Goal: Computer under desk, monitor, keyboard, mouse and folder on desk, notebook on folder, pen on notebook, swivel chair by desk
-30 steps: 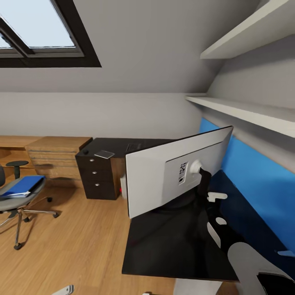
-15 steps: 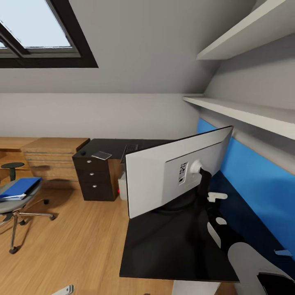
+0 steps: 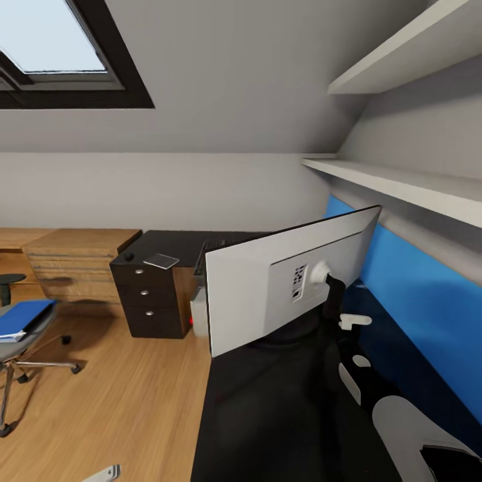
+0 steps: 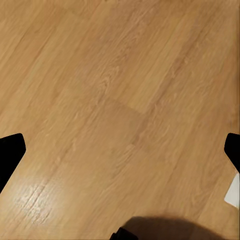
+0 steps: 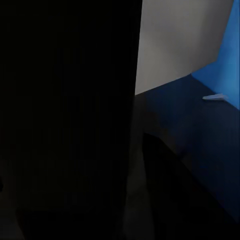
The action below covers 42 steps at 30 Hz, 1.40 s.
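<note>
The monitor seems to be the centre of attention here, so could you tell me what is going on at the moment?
The robot's right arm reaches to the back of the monitor, which appears lifted and tilted above the black desk; the grip itself is hidden. The left gripper hangs open over bare wood floor. The blue folder lies on the swivel chair, apart from the desk.

camera view shifted; the monitor moved along with the robot.

the head view has swung right: the swivel chair (image 3: 20,345) with the blue folder (image 3: 19,317) now sits at the far left edge, partly cut off. the dark drawer unit (image 3: 148,294) and skylight (image 3: 60,50) also lie further left. the monitor (image 3: 288,281) keeps its place in frame, while the desk (image 3: 281,415) front edge has dropped out of frame.
</note>
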Tool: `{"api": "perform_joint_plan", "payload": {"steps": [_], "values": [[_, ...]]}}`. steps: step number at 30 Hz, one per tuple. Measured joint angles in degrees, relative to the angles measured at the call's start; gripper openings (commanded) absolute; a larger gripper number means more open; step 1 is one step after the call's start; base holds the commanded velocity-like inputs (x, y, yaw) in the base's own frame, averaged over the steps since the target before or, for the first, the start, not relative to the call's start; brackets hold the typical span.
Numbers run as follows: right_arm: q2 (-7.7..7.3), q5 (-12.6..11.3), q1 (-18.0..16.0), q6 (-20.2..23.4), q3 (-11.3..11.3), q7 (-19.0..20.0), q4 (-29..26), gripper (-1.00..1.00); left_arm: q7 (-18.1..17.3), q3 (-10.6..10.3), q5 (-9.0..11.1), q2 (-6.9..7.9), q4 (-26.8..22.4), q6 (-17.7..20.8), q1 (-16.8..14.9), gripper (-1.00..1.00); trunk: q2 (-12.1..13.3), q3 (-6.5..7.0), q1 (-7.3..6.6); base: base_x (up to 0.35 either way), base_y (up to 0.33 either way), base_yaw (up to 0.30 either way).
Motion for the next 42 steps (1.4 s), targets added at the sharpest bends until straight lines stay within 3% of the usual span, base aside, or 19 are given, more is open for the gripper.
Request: {"api": "perform_joint_plan", "payload": {"steps": [7, 19, 42], "values": [[0.01, 0.0, 0.0, 0.0, 0.0, 0.0, 0.0, -1.0, 0.0, 0.0, 0.1, 0.0, 0.0, -0.1, 0.0, 1.0, 0.0, 0.0, 0.01, 0.281, 0.0, 0.0], [-0.01, -0.1, 0.0, 0.0, 0.1, 0.0, 0.1, -1.0, 0.0, 0.0, 0.2, 0.0, 0.0, -0.1, 0.0, 1.0, 0.0, 0.0, 0.02, 0.077, -0.01, 0.0], [0.08, -0.1, 0.0, 0.0, 0.1, 0.1, -0.1, -1.0, 0.0, 0.1, 0.2, 0.0, 0.0, -0.1, 0.0, 1.0, 0.0, 0.27, 0.03, 0.005, -0.001, -0.038]]}}
